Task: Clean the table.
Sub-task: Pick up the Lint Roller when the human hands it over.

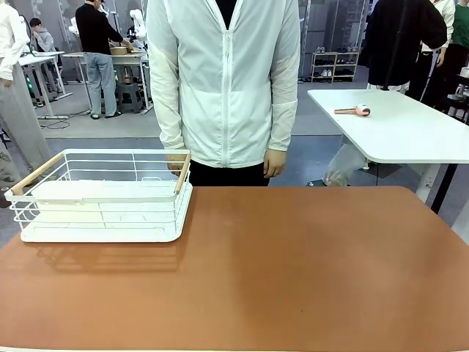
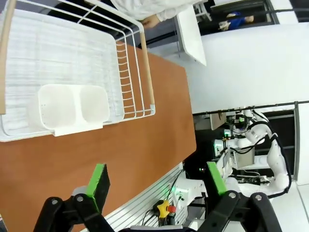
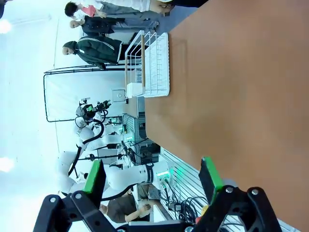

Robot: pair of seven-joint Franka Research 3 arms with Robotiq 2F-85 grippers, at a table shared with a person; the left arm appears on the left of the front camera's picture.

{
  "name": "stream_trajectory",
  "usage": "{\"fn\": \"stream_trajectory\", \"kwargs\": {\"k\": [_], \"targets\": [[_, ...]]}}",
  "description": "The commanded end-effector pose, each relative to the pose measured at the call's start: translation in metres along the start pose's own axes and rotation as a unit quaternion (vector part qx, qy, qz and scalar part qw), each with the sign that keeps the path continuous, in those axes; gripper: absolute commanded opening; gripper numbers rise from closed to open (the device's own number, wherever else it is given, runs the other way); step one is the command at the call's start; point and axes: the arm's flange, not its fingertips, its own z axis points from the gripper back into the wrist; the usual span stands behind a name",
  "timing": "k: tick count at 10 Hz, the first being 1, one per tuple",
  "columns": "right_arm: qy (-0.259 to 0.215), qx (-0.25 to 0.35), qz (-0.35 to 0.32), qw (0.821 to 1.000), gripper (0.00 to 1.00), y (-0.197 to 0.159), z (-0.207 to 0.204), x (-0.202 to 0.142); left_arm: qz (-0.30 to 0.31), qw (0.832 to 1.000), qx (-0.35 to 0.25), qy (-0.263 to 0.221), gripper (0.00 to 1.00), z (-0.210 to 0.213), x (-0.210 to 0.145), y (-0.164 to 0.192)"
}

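Reddish-brown table (image 1: 308, 279) is sitting straight ahead, running between the robot's side and the person (image 1: 223, 81) who is standing at its far edge. White wire basket (image 1: 102, 194) with wooden handles is resting on the table's far-left corner, right at the edge. In the left wrist view the basket is carrying a white two-compartment holder (image 2: 67, 108), which is sitting against the robot-side long wall, both compartments showing bare white insides. The rest of the basket floor is showing as a ribbed white tray. One of the person's hands (image 1: 176, 163) is hanging just behind the basket's far-right corner; I can't tell if it is touching the wire. The other hand (image 1: 275, 162) is hanging by the far table edge. Left gripper (image 2: 157, 181) is hovering over the table's near edge, jaws standing wide, green pads (image 2: 99, 181) well apart, table top and floor gear showing between them. Right gripper (image 3: 152, 179) is hovering over the near edge too, jaws spread wide. Behind on the right, a white-topped table (image 1: 396, 128) is carrying one small pinkish item (image 1: 354, 111), too small to identify.
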Motion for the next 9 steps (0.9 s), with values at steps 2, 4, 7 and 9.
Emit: {"fn": "stream_trajectory", "kwargs": {"k": [2, 4, 7, 9], "targets": [[-0.013, 0.002, 0.013, 1.000, 1.00, 0.0011, 0.0062, 0.0019, -0.002, 1.000, -0.002, -0.009, 1.00, -0.0028, 0.0062, 0.0007], [-0.008, -0.004, -0.001, 1.000, 1.00, 0.0000, 0.0045, 0.0008, -0.008, 1.000, 0.000, -0.001, 1.00, -0.0111, 0.0060, 0.0007], [-0.008, -0.004, -0.001, 1.000, 1.00, 0.0000, 0.0045, 0.0008, 0.003, 1.000, -0.003, -0.004, 1.00, -0.0063, 0.0036, -0.0011], [-0.008, -0.004, -0.001, 1.000, 1.00, 0.0000, 0.0045, 0.0008, 0.003, 1.000, -0.003, -0.004, 1.00, -0.0063, 0.0036, -0.0011]]}}
